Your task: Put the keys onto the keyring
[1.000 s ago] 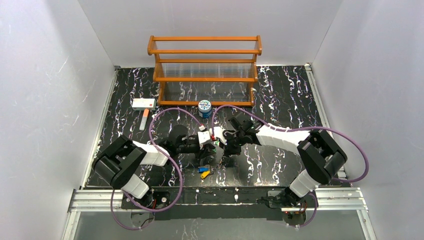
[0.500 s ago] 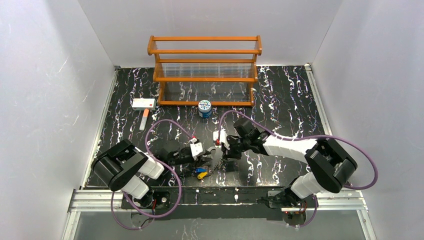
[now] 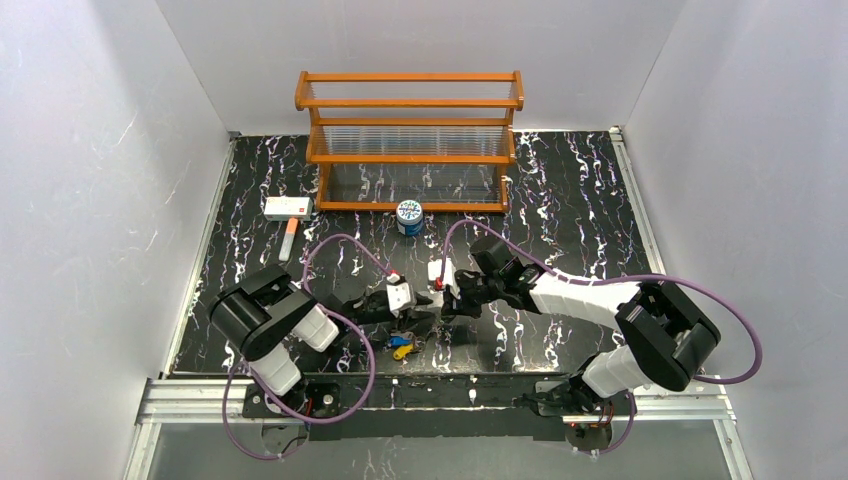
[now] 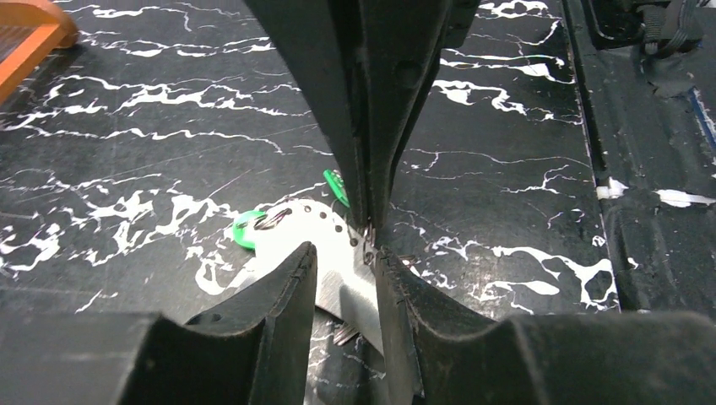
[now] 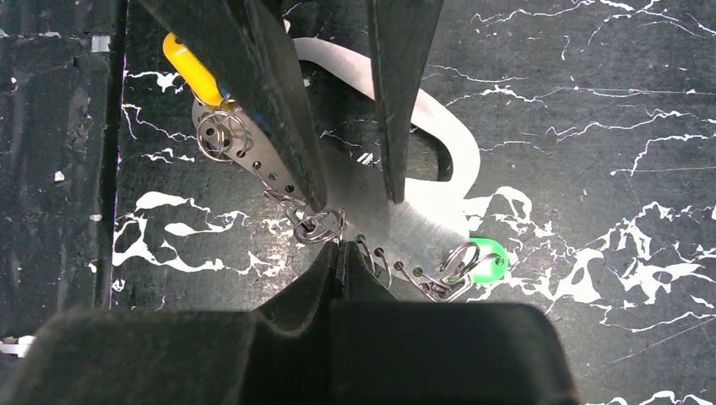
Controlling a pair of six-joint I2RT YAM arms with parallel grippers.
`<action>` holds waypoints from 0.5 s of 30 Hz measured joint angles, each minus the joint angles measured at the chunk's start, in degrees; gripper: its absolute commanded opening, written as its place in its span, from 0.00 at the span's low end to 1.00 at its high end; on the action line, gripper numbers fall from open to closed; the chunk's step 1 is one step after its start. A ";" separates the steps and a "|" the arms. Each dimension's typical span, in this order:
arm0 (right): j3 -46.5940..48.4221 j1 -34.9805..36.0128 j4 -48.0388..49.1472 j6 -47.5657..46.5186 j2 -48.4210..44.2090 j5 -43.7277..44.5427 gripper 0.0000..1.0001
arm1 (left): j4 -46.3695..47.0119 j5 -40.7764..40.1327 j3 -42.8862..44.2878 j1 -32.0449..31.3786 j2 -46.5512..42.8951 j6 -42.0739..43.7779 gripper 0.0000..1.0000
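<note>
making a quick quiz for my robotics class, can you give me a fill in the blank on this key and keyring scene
1. In the right wrist view, the top-left key has a ____ head.
2. In that view, the lower-right key, at the edge of the keyring, has a ____ head.
3. The white box, left of the can, carries a ____ mark.
4. The right tool has its jaws ____.
Missing words: yellow; green; red; shut.

Keyring (image 5: 426, 221) dull, smooth, metallic-looking; keys (image 5: 488, 258) with glossy plastic heads; table (image 3: 560, 180) black marbled, slightly glossy.
</note>
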 measured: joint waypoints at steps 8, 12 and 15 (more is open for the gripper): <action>0.00 -0.02 0.00 0.07 0.00 -0.31 0.01 | 0.50 1.22 2.64 -1.90 4.52 -0.37 0.15; 0.00 -0.02 -0.02 0.07 0.00 -0.33 0.01 | 0.61 1.05 2.71 -1.92 5.27 -0.39 0.12; 0.00 -0.02 -0.02 0.07 0.00 -0.33 0.01 | 0.83 0.72 2.71 -1.92 5.49 -0.39 0.08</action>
